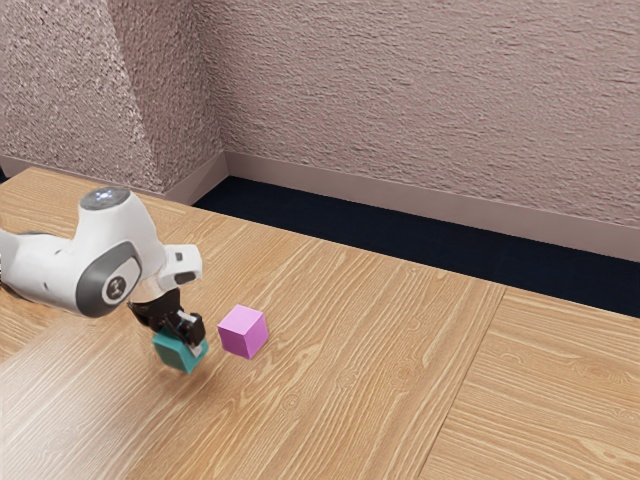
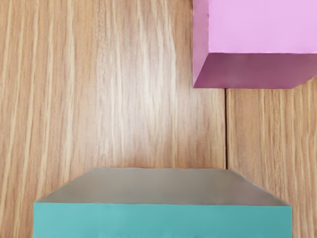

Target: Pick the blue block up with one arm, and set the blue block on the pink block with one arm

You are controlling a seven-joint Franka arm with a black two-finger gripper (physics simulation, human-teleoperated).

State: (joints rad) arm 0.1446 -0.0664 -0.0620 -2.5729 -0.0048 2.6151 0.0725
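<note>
Blue block in the grip — stacking not yet done

The gripper is closed on the blue block, pinching two opposite flat sides, seemingly just above the table. The block hangs near the pink block, on the exterior view's left of it and apart. It looks like a small, stiff, light cube — smooth faces may slip in a loose hold. One blue block, one pink.

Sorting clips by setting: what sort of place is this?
Probably a plain simulated room: a wooden table, a rough pinkish wall with a baseboard, a dark floor strip between them.
</note>
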